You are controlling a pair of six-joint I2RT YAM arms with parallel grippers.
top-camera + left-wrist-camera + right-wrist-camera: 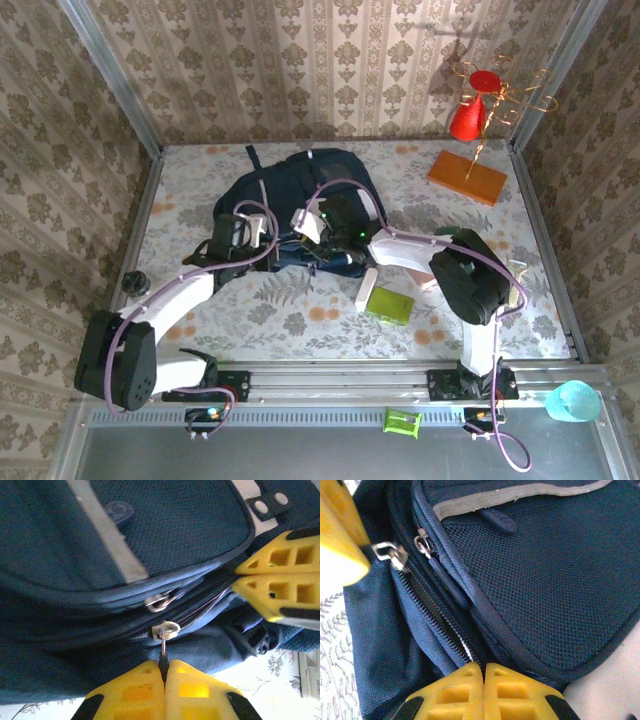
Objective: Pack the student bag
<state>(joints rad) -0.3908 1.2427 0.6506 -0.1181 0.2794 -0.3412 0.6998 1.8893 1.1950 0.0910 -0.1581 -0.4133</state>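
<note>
The student bag, a dark navy backpack, lies flat in the middle of the table. Both grippers meet at its near edge. My left gripper is shut on the black pull tab of a silver zipper slider, and its yellow finger holds that slider in the right wrist view too. My right gripper is shut on the bag's fabric along the zipper line; its yellow fingers sit just right of the slider. From above, the left gripper and right gripper are close together.
A green box and a white object lie in front of the bag. An orange wooden base with a wire stand and a red cone stands at the back right. A small black item sits at the left edge.
</note>
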